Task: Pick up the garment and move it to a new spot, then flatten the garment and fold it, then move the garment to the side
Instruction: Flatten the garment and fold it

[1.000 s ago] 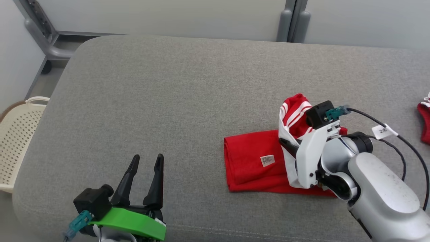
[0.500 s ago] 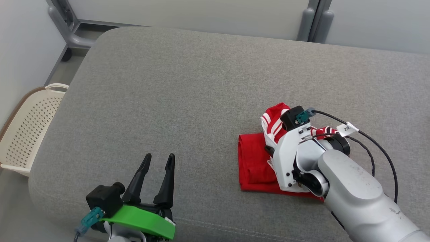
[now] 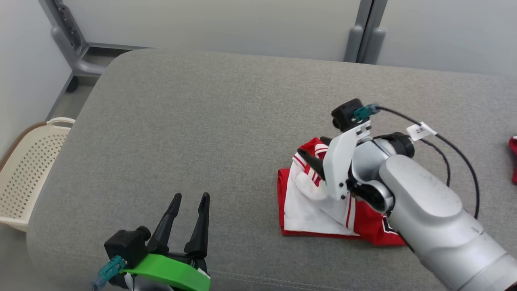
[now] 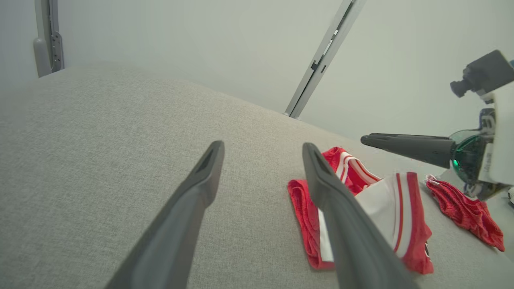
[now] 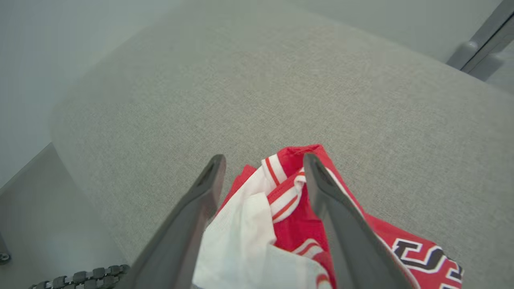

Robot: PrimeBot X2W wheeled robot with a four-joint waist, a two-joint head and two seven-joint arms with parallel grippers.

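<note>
The garment (image 3: 311,210) is red with white panels and stripes, and it lies folded on the grey cushion (image 3: 202,121). A white flap is laid over its red lower layer. My right gripper (image 3: 314,151) hovers open just above the garment's far edge, with nothing between its fingers. In the right wrist view the garment (image 5: 281,216) lies under the spread right gripper (image 5: 264,160). My left gripper (image 3: 190,198) stands open and empty near the cushion's front edge, well to the left of the garment. In the left wrist view the garment lies to the right, partly behind the right finger.
A cream perforated basket (image 3: 24,169) stands on the floor left of the cushion. Another red cloth (image 3: 513,157) lies at the right edge, also seen as red cloth (image 4: 466,208). Grey frame posts (image 3: 363,36) rise behind the cushion.
My right gripper carried the garment's raised striped end leftward over the red layer, then opened and let it drop flat. The head camera shifted. The left gripper stayed put.
</note>
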